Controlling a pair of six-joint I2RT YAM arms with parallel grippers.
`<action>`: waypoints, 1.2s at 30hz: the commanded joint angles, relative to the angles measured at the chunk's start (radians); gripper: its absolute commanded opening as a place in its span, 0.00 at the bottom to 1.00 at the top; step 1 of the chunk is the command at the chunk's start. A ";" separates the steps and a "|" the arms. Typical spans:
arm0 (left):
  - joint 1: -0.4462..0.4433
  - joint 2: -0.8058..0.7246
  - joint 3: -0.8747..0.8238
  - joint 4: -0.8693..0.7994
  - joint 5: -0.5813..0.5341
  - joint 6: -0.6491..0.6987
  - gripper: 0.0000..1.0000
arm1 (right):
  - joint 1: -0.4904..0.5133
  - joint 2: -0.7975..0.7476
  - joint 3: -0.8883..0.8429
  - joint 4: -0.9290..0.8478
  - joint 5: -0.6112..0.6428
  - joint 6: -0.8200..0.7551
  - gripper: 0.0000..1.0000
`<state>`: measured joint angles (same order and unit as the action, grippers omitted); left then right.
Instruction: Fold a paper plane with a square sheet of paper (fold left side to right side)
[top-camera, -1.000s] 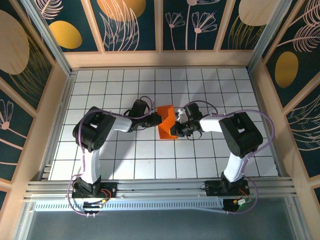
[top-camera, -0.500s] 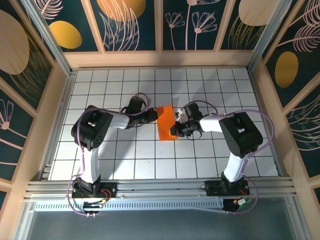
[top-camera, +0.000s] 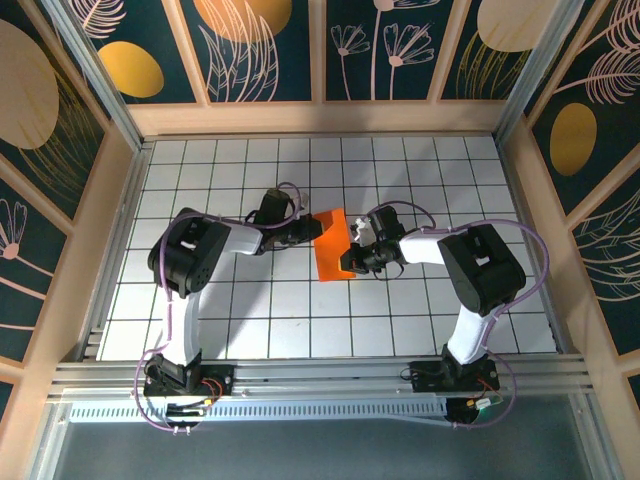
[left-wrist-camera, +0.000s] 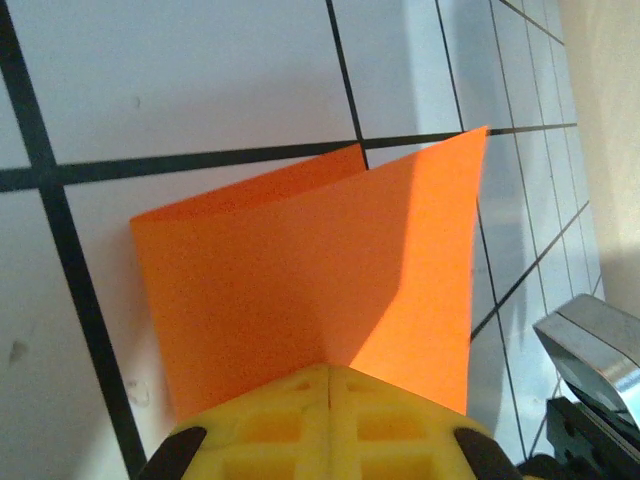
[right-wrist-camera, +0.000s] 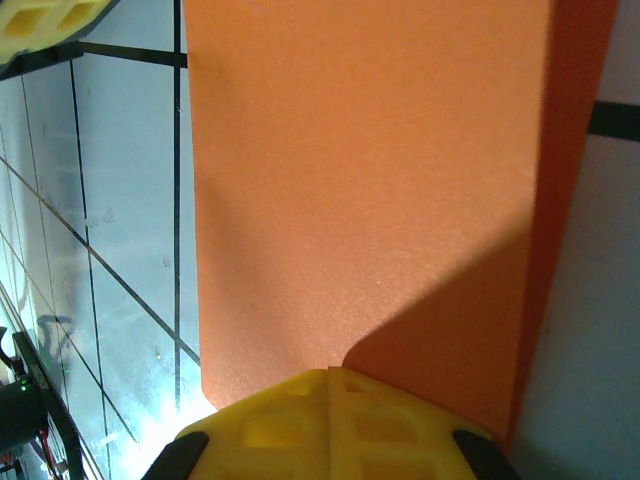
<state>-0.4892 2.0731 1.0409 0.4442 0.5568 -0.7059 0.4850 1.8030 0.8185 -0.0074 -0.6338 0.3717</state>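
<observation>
White gridded bench (top-camera: 200, 330), centre: the square sheet of paper (top-camera: 333, 245) lies doubled over rightward, flatter than a second ago. Pinched shut on its edges: left fingers (left-wrist-camera: 270, 430), right fingers (right-wrist-camera: 270, 430). Creasing looks next.

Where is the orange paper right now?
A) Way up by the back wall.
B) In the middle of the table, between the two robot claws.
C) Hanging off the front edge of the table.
B: the top view shows the orange paper with the left claw at its left side and the right claw at its right side.
</observation>
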 joint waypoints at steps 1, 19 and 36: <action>0.003 0.038 0.037 -0.019 -0.016 0.039 0.02 | -0.020 0.081 -0.041 -0.117 0.190 -0.028 0.00; 0.059 0.098 0.085 -0.075 -0.132 0.043 0.02 | -0.020 0.080 -0.050 -0.124 0.204 -0.031 0.00; 0.113 0.185 0.210 -0.157 -0.159 0.071 0.02 | -0.022 0.083 -0.048 -0.122 0.195 -0.031 0.00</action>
<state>-0.4118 2.1952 1.2354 0.3676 0.5125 -0.6804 0.4835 1.8057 0.8185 0.0120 -0.6220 0.3717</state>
